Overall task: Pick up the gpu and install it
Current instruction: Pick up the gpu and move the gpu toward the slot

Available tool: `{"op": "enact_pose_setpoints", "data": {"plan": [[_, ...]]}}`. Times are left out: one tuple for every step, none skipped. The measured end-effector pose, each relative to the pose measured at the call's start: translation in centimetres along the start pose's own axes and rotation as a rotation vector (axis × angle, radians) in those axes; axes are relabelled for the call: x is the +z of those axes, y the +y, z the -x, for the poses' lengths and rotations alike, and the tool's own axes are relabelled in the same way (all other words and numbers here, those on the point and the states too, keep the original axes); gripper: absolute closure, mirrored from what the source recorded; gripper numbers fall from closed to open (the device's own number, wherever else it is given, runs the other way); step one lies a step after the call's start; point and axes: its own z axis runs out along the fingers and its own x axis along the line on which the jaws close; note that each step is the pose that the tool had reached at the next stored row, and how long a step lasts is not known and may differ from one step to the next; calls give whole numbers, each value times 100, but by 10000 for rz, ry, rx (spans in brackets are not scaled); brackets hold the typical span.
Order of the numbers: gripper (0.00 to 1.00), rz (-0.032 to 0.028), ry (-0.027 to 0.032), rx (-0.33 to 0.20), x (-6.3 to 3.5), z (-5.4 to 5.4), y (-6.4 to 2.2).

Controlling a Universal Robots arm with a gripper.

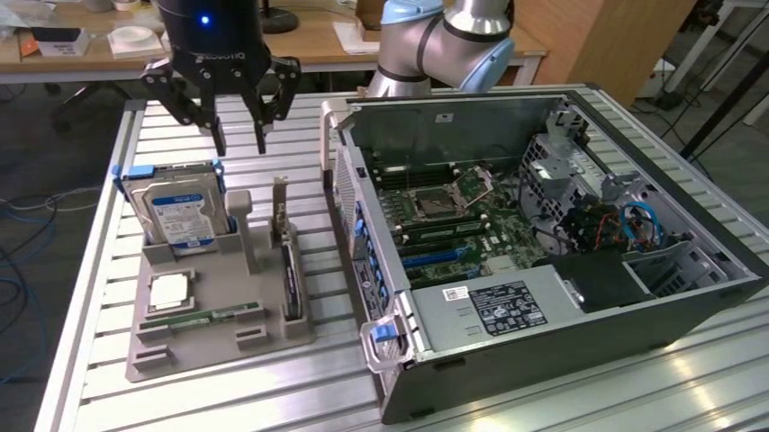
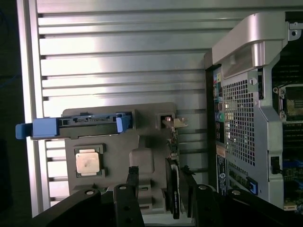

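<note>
A: gripper state?
B: part open, fingers apart, nothing between them. hangs over the table above the far end of the tray, touching nothing
A: gpu?
B: gpu not picked, sits in the tray. stands on its long edge in a slot on the tray side nearest the case, bracket end pointing up toward the gripper
A: why on edge?
B: my read: the slot keeps it upright so the top edge is free for a pinch from above. in the wrist view the gpu is edge-on and lies between the lines of the two fingers, nearer one of them
A: rest of the tray?
B: same logic. hdd upright in a pocket, cpu flat in a square recess, ram lying in a groove. each keyed to its own shape
A: case?
B: on its side, panel off, board facing up, so I'd guess slots are meant to be reached from above
A: materials?
B: tray matte grey, blocky, looks like printed plastic. gpu thin flat card, dark face, pale metal bracket. hdd boxy silver, blue-white label, blue plastic rails. table ribbed aluminium, glossy. case dark sheet metal, perforated rear
</note>
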Motion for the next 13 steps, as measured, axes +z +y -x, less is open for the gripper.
{"op": "enact_pose_setpoints", "data": {"plan": [[53,0,0,0,3,0,0],[53,0,0,0,5,0,0],[53,0,0,0,7,0,0],[53,0,-1,0,9,0,-1],[53,0,0,0,12,0,-1],[53,0,0,0,14,-1,-1],[53,0,0,0,16,-1,-1],[53,0,0,0,18,0,-1],[53,1,0,0,21,0,-1],[53,0,0,0,23,-1,-1],[53,0,0,0,25,-1,-1],[53,0,0,0,28,-1,-1],[53,0,0,0,30,-1,-1]]}}
